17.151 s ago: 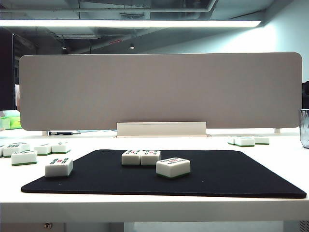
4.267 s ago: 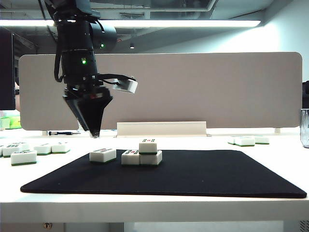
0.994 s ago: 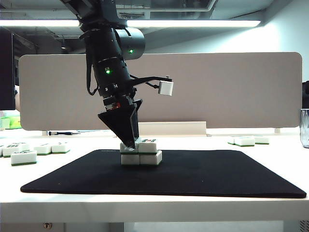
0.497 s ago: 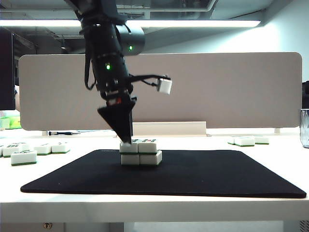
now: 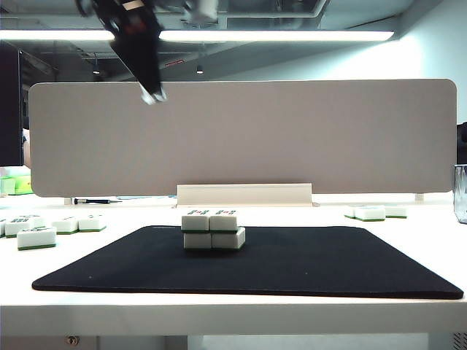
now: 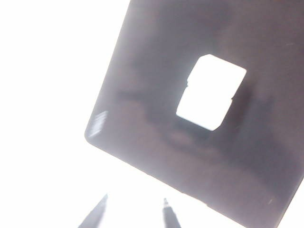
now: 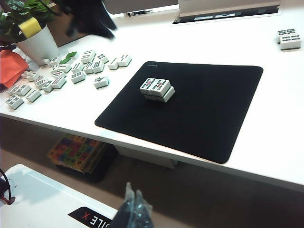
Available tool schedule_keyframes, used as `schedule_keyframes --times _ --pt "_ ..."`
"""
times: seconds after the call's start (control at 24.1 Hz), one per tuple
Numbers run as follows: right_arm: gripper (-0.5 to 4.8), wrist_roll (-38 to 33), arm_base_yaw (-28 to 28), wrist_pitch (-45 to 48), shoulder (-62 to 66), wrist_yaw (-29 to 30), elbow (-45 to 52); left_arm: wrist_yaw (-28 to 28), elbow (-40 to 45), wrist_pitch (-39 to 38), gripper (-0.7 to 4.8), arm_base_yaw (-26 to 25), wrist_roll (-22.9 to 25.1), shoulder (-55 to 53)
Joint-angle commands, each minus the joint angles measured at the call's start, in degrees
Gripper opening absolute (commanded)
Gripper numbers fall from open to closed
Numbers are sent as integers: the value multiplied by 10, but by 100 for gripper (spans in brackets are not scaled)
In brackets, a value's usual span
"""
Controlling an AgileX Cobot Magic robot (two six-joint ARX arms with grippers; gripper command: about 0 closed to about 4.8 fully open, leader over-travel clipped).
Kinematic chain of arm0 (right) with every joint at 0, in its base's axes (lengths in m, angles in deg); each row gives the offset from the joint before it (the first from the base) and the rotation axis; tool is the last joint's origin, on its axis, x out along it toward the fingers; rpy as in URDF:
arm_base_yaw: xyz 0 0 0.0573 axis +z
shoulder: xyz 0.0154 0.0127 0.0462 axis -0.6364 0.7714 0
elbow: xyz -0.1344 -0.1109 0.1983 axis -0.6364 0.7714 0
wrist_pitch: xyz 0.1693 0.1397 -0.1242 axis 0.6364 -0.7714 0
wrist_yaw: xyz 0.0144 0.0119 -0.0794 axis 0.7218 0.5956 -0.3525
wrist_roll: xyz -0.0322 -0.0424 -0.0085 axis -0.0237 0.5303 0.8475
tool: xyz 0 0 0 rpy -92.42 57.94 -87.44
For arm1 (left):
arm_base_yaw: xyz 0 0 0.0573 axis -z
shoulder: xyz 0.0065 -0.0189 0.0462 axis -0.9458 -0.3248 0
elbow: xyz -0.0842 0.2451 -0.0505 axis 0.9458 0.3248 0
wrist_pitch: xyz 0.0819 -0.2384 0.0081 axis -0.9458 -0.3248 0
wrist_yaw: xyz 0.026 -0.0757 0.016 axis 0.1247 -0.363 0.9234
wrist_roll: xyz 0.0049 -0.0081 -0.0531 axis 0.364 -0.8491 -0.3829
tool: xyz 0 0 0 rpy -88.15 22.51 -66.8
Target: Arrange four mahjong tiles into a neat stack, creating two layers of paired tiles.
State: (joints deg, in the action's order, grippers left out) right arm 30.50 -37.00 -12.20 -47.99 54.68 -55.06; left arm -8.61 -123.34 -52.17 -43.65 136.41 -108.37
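On the black mat [image 5: 292, 266] in the middle of the desk [image 5: 408, 219], the four mahjong tiles [image 5: 212, 230] stand as one block: two tiles side by side below and two side by side on top, edges nearly flush, faces up. The long side of the block runs across the exterior view. The left gripper [image 5: 152, 93] is high above the mat, up and to the left of the stack and well apart from it; its fingers are slightly apart and carry nothing. In the left wrist view the stack [image 6: 211, 91] appears as a bright rectangle far beyond the fingertips [image 6: 101, 207]. The right gripper [image 7: 134, 209] is high and off the desk edge, closed and empty, further from the tiles. The stack looks finished, so no new grasp seems needed.
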Motion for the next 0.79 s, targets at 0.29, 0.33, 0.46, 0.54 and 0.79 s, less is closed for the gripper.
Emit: schedule_keyframes --times 0.29,0.33,0.46,0.54,0.79 --pt "-1 2 0 5 -7 -1 -2 -7 30 15 111 -75 -143 117" --pt "-1 2 0 5 -7 -1 -2 -7 43 18 111 -80 -143 129" --pt "-1 2 0 5 -7 -1 -2 -5 148 71 111 -111 -141 220" --pt "-1 2 0 5 -7 -1 -2 -5 195 95 111 -126 -141 262" --pt "-1 2 0 5 -7 -1 -2 -5 311 139 111 -137 -144 373"
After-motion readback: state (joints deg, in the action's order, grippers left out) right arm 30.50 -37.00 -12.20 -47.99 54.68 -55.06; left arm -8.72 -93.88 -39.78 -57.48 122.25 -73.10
